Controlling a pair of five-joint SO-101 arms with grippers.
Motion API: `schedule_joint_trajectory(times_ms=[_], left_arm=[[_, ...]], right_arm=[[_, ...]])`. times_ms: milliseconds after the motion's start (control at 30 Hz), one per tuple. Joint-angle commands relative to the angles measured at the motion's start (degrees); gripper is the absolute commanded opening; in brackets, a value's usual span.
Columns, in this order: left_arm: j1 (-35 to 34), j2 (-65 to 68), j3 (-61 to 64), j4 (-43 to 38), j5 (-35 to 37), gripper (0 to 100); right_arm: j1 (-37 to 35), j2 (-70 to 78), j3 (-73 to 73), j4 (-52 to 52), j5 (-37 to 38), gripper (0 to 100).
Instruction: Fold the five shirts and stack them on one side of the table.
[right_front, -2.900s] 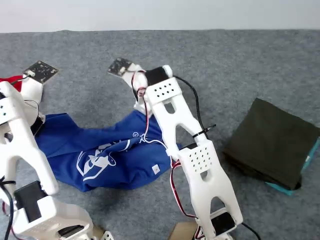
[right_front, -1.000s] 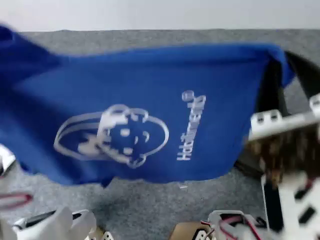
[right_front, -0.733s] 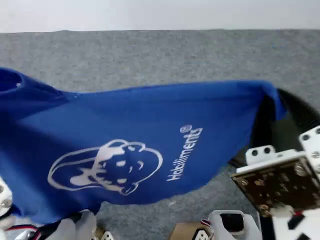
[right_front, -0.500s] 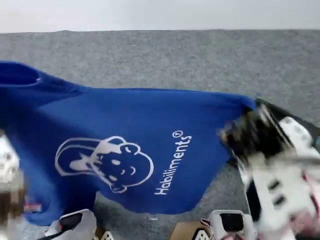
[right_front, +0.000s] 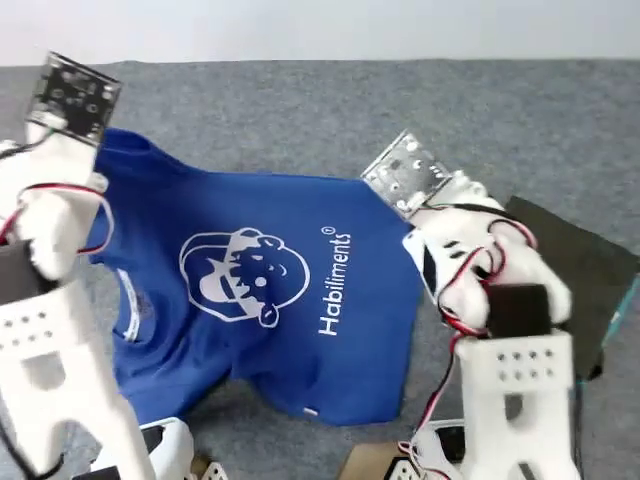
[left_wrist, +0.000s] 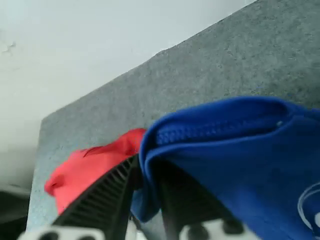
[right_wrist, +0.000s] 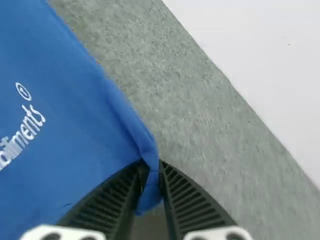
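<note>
The blue T-shirt (right_front: 270, 300) is held stretched between the 2 arms, print side up, with its lower part draped on the grey table (right_front: 300, 100). The left gripper (left_wrist: 145, 185) is clamped narrowly on a stitched edge of the fabric, probably a sleeve's hem, though the seam is seen too close to be sure. The right gripper (right_wrist: 149, 192) is closed tight on the opposite corner of the shirt, with the cloth pinched between the ridged jaws. In the high view the left arm (right_front: 40, 300) is placed at the shirt's left edge and the right arm (right_front: 500, 330) at its right edge, so that the garment is spread wide and nearly flat.

As for progress, a folded dark shirt (right_front: 590, 270) is stacked at the right side of the table. A teal edge (right_front: 610, 335) is seen beneath it, so at least 2 shirts are judged to be folded and stacked already; the exact count in the pile cannot be told. A red shirt (left_wrist: 85, 167) is left crumpled on the table just beyond the left gripper, not yet folded. The blue T-shirt is only laid out, and no fold is made in it yet. What is left is judged to be the flattening and folding of the blue T-shirt, its transfer onto the dark pile, and the same for the red shirt and any other
</note>
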Motion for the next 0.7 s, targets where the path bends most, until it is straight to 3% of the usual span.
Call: schedule_joint_trajectory(times_ms=[0, 133, 267, 567, 667], left_arm=[[0.7, -1.0, 10.9, -16.6, -0.4, 0], [1.6, 0.3, 18.2, -27.6, -0.4, 0], [1.4, 8.2, 17.1, -34.6, -0.3, 0], [1.6, 32.3, -6.5, -36.8, -0.3, 0], [1.6, 39.5, -14.8, -36.7, -0.3, 0]], right_arm=[[1.0, 4.6, 1.4, -9.9, 1.1, 1.1], [1.6, 12.7, 0.8, -18.9, 1.1, 1.1], [2.0, 21.0, -3.3, -25.9, 1.2, 1.1], [2.0, 42.9, -26.3, -31.0, 1.6, 1.1], [1.7, 51.0, -36.6, -31.0, 5.9, 1.1]])
